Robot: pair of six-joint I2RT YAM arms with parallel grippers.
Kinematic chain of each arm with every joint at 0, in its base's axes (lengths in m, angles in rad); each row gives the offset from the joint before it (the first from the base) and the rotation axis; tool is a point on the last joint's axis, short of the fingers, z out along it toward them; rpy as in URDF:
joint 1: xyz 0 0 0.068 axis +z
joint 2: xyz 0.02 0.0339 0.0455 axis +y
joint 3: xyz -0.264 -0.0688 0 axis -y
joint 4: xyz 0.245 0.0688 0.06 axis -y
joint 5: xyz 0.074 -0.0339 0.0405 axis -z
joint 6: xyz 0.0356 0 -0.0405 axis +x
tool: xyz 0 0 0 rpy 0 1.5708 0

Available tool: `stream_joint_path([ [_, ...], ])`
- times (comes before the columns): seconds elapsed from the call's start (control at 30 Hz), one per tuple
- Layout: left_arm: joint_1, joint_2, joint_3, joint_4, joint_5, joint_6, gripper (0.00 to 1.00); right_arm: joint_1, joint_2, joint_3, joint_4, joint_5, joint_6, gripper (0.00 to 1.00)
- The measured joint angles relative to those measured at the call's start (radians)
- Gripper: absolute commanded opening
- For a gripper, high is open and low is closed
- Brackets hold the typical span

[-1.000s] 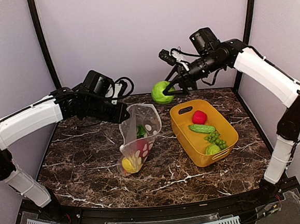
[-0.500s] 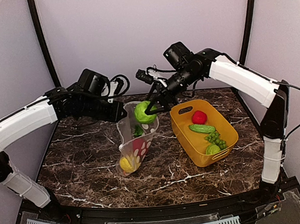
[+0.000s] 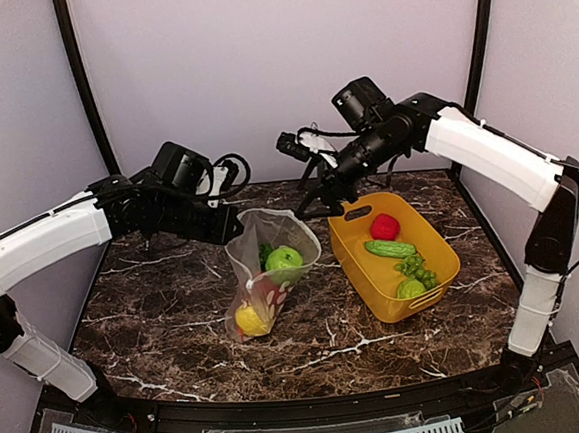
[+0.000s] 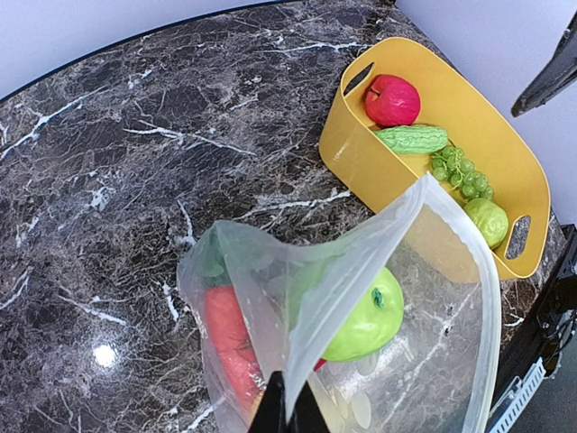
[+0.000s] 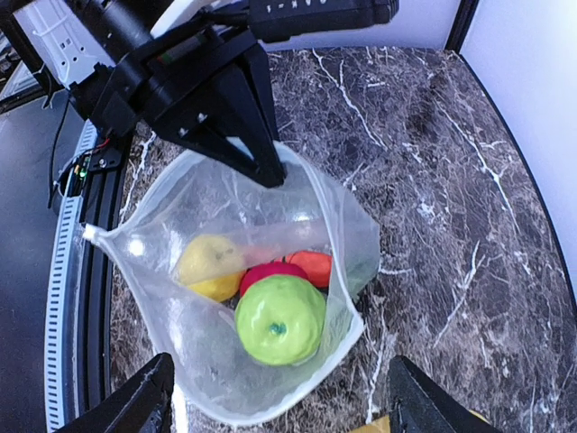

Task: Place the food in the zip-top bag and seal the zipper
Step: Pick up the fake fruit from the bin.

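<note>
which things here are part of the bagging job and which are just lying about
Job: bag with apple, lemon, red pieces in it; red fruit, cucumber, grapes, green fruit waiting in basket.
Just there: basket, table.

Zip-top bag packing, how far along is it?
Done: green apple, lemon and red pieces lie inside the zip-top bag. In hand: left hand pinches the rim open; right hand hovers open above. Left: red fruit, cucumber, grapes, green piece in the yellow basket, then the zipper.
</note>
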Motion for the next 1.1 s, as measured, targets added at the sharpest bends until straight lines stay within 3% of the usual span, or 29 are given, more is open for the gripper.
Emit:
stream_joint_path([
  [0.27,0.000,-0.014,0.124,-0.062,-0.006,0.012,0.01,-0.183,-0.198,-0.211,0.063,0.008,-0.022,0.77],
  [0.4,0.000,-0.097,0.050,-0.035,-0.075,0.050,0.01,-0.256,-0.284,-0.334,0.108,0.037,-0.035,0.76],
  [0.63,0.001,0.038,0.072,-0.076,0.009,0.063,0.01,-0.274,-0.310,-0.465,0.125,0.070,-0.059,0.73],
  [1.1,0.000,0.005,0.072,-0.080,-0.027,0.052,0.01,-0.302,-0.412,-0.665,-0.012,0.188,-0.279,0.57],
])
